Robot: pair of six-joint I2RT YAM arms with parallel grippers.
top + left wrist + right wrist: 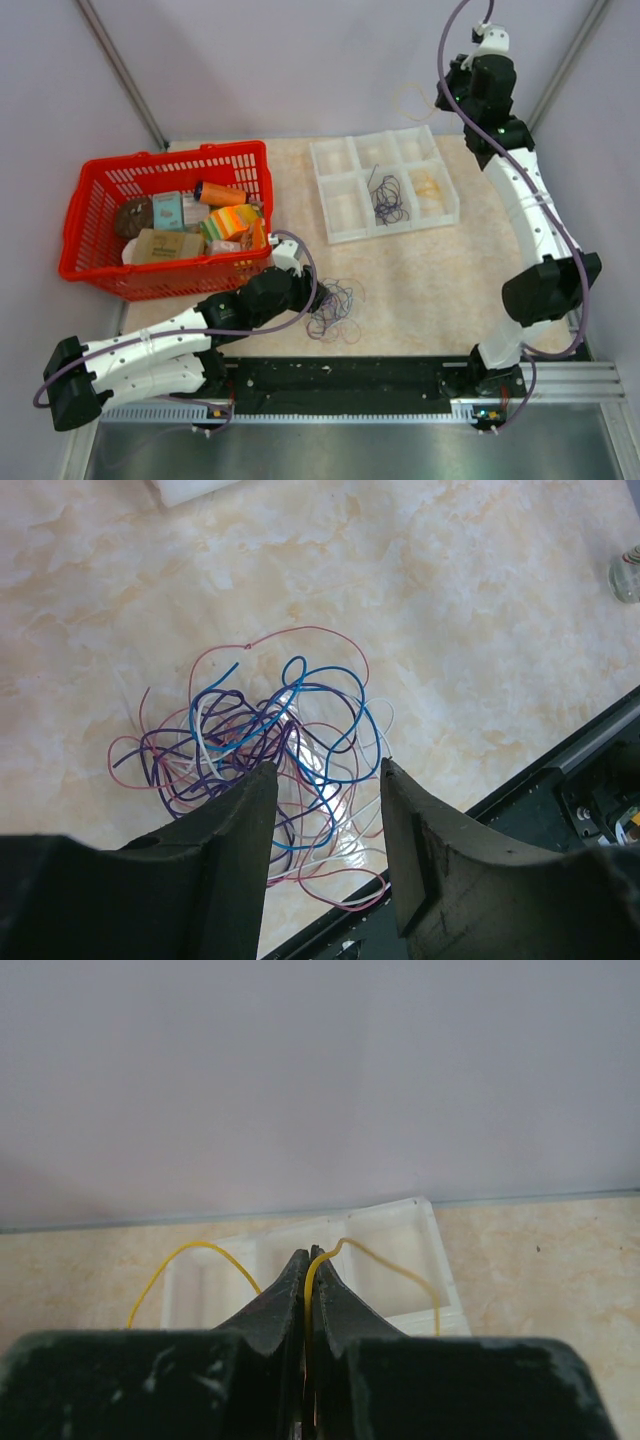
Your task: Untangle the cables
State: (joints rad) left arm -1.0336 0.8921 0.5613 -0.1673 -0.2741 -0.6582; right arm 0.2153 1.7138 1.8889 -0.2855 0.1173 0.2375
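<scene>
The right jaws are pinching shut on a yellow cable (200, 1245) above the tray (390, 233), probably for sorting; the left jaws are gaping over the tangle (260, 730), needing one strand singled out.

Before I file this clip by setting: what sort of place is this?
Probably a robotics test cell: plain walls enclose a marble-look table holding a white compartment tray and a red basket.

On pale marble table (430, 290): red basket (160, 278) at left, white tray (335, 158) upper middle, tangled cables (335, 305) low in the middle.
</scene>
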